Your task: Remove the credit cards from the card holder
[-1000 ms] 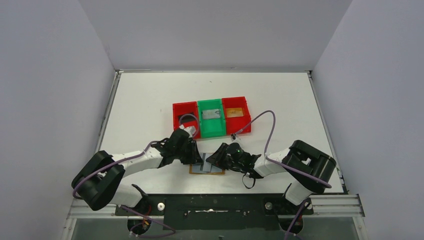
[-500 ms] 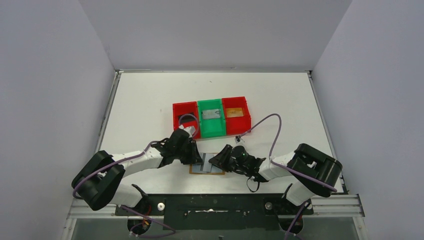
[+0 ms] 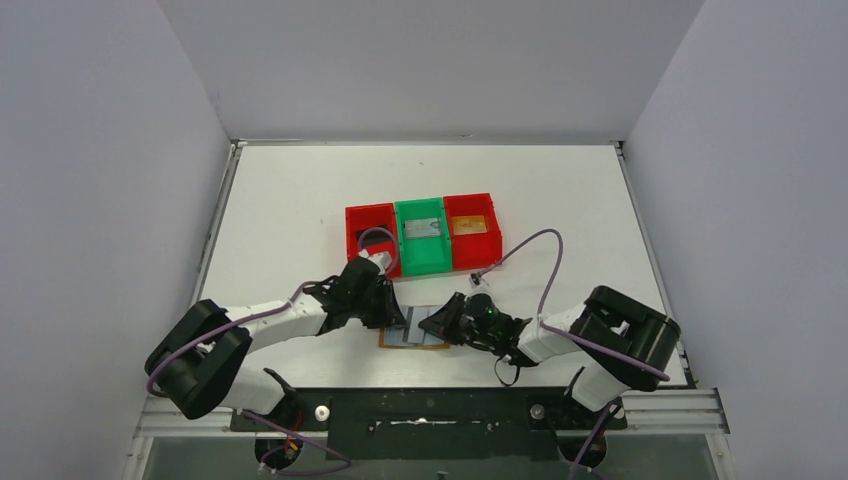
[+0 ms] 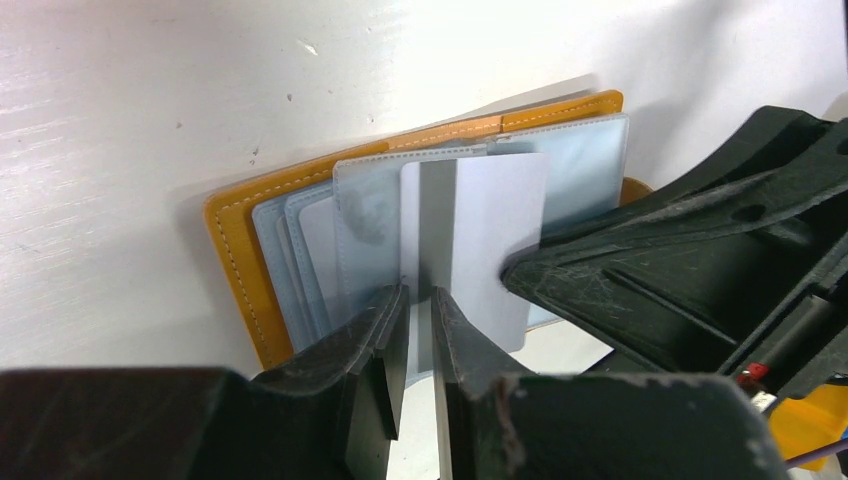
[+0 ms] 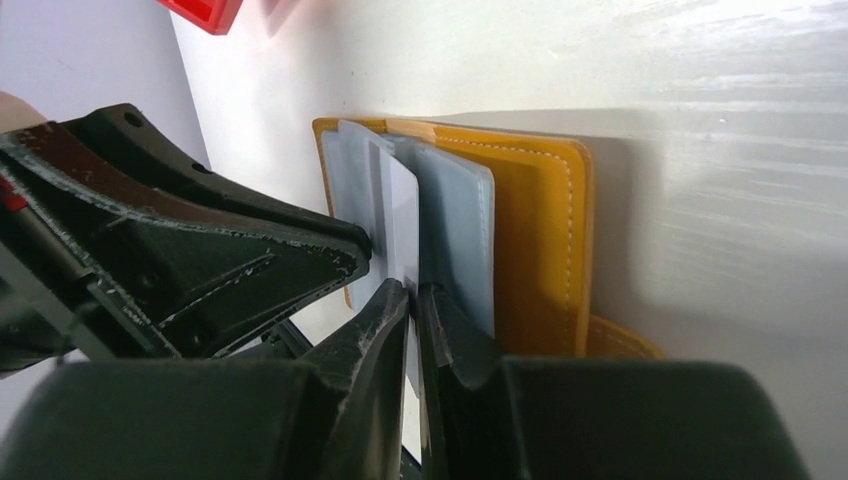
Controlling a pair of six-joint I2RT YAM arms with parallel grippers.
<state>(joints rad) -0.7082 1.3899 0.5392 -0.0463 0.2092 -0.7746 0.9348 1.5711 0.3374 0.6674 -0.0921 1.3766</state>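
One card holder (image 4: 235,250), one white card (image 4: 500,230) at it. Two grippers: left gripper (image 4: 418,298), right gripper (image 5: 412,290). Three bins in a row: left red bin (image 3: 350,240), green bin (image 3: 425,267), right red bin (image 3: 485,252); so two red, one green.

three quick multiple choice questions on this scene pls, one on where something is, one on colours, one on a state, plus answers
1. Where is the card holder?
A. leaning on the back wall
B. on the table, between the left gripper and the right gripper
C. lifted high in the air

2. The bins are:
A. three green
B. two red, one green
C. one red, two blue

3. The right gripper is:
A. wide open over the bins
B. shut on a bin
C. shut on the edge of a white card

Answers:
1 B, the holder lies open with a gripper at each side.
2 B, green sits in the middle, red at each end.
3 C, its fingers pinch the card standing out of the holder.
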